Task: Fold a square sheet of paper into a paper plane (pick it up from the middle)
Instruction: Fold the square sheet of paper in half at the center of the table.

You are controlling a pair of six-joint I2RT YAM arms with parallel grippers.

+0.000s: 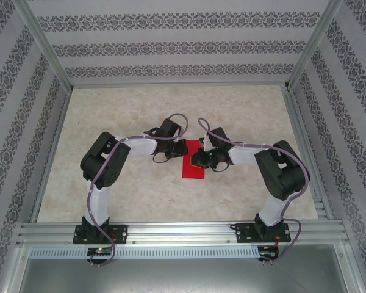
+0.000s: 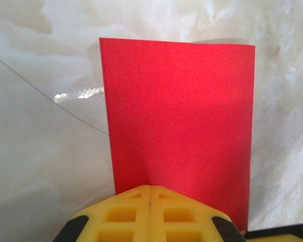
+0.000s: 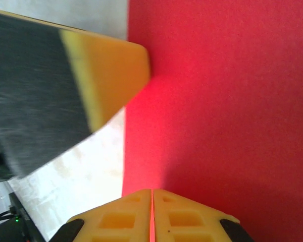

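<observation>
Counter [image 1: 128,195]: pale and marbled. It carries the sheet at its middle, between the two arms.
Square sheet of paper [image 1: 193,170]: bright red, lying flat on the counter as a narrow rectangle. We judge it folded in half. No dart shape is formed, so we rate the task as at an early stage.
Left pincer [image 2: 150,187]: clenched, with its yellow fingers meeting at the seam and the tips set on the sheet's left side. We cannot tell whether any paper is nipped between them.
Right pincer [image 3: 152,192]: slightly open, with its tips on the red surface at the sheet's right side, close beside the left pincer.
Risk, slip: thin paper on a smooth counter may skate under a sliding tip, and the crease would then run crooked.
Risk, tear: uneven downward pressure could wrinkle or rip the layers.
Risk, collision: the two pincers work very near each other, so a careless sweep could knock one against the other.
</observation>
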